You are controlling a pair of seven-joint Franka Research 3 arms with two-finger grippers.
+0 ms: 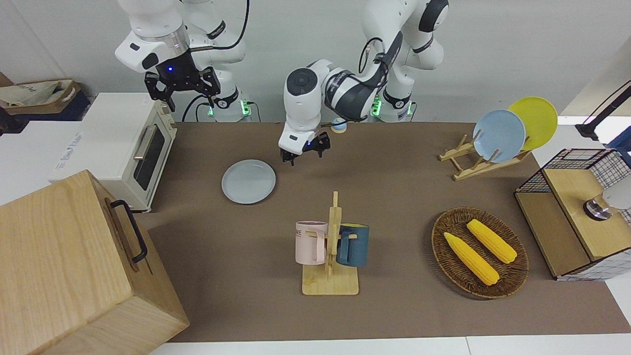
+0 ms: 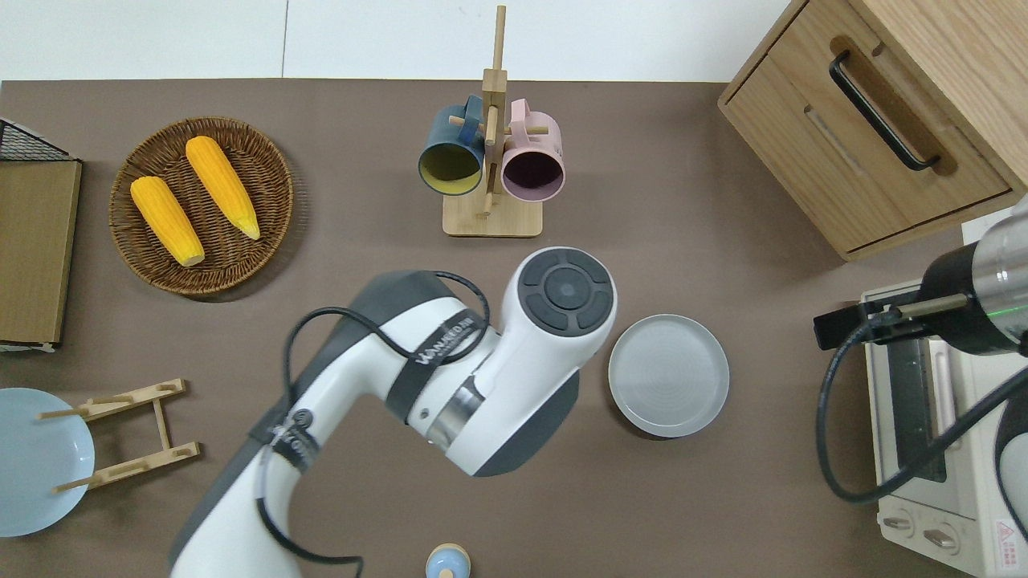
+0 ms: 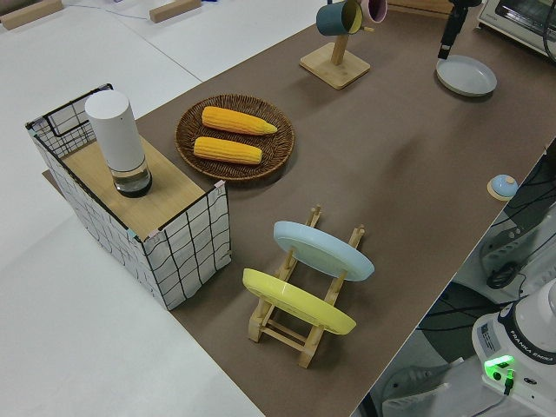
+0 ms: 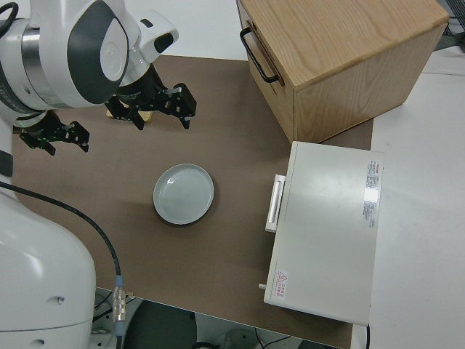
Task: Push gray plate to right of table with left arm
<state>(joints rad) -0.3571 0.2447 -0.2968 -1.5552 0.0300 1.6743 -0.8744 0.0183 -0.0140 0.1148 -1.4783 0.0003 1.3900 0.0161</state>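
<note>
**Plate parked toward the right arm's end — I hang clear of it**

Plate first: the gray plate (image 1: 248,181) lies flat on the table (image 1: 394,197), toward the right arm's end, near the white toaster oven (image 1: 129,143) but not touching it, and about as near to the robots as the oven door. Nothing rests on it.

My left gripper (image 1: 305,152) hangs in the air just beside the plate, on the side toward the middle of the table, touching nothing. My fingers are spread and empty. The right arm is parked.

By my judgement the push is done, or nearly so — the plate sits well toward the end it was meant for. If it counts as placed, the next move calls only for a clean withdrawal, keeping my fingers above the rim and my elbow away from the mug rack (image 1: 331,246). If it needs more travel, I must come down again beside the rim and push gently toward the oven without striking it.
</note>
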